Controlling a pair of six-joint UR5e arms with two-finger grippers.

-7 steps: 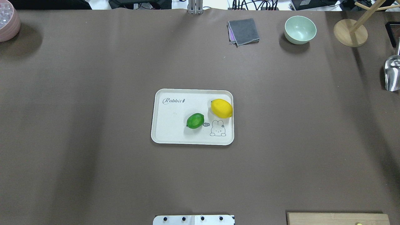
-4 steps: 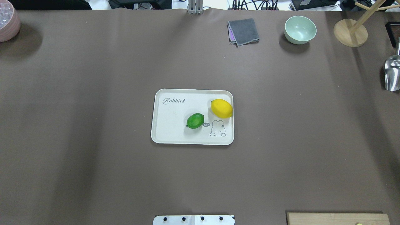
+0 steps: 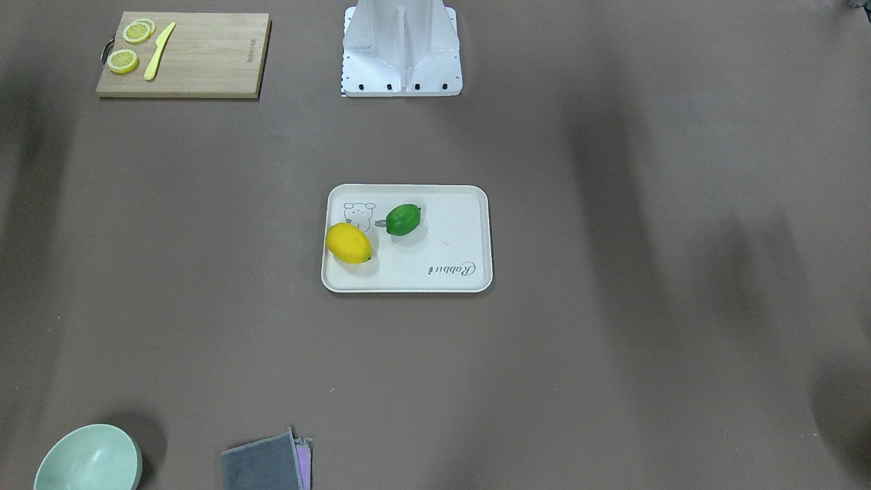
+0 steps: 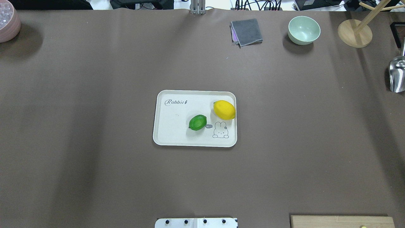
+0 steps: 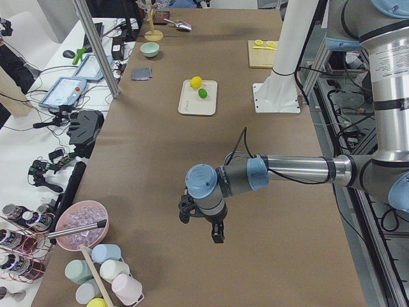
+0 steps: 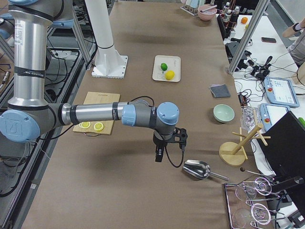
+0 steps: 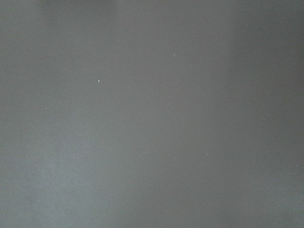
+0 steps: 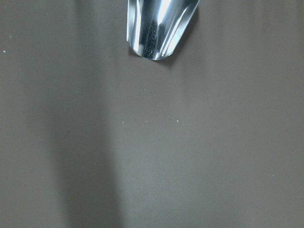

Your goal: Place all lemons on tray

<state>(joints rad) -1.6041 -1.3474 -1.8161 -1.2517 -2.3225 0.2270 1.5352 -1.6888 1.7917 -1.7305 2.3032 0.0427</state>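
Above the bare tabletop (image 4: 95, 142), well apart from the tray: left fingers (image 5: 218, 235) and right fingers (image 6: 158, 155), each hung pointing down, with nothing seen carried. Whether they are apart or together cannot be told, as they are shown in the side views only.

Near the right fingers: metal scoop (image 8: 159, 26), laid on the tabletop, nothing seen in it.

At mid-tabletop: tray (image 4: 172, 126), cream, raised rim. Both lemons are held in it.
- Yellow lemon (image 4: 224, 109): lodged close by the rim on the robot's right.
- Green lemon (image 4: 197, 122): nearer the middle, apart from the yellow one.

Both are judged light, firm, smooth-skinned and prone to roll, and the green one's gloss suggests slipperiness. Hold is best taken from above, across the short waist, not on the pointed ends. The task is judged complete.

Mint bowl (image 4: 303, 30): empty.

Cutting board (image 3: 204, 58): lemon slices (image 3: 123, 60) and a yellow knife (image 3: 159, 60) are carried on it. These are not counted as lemons.
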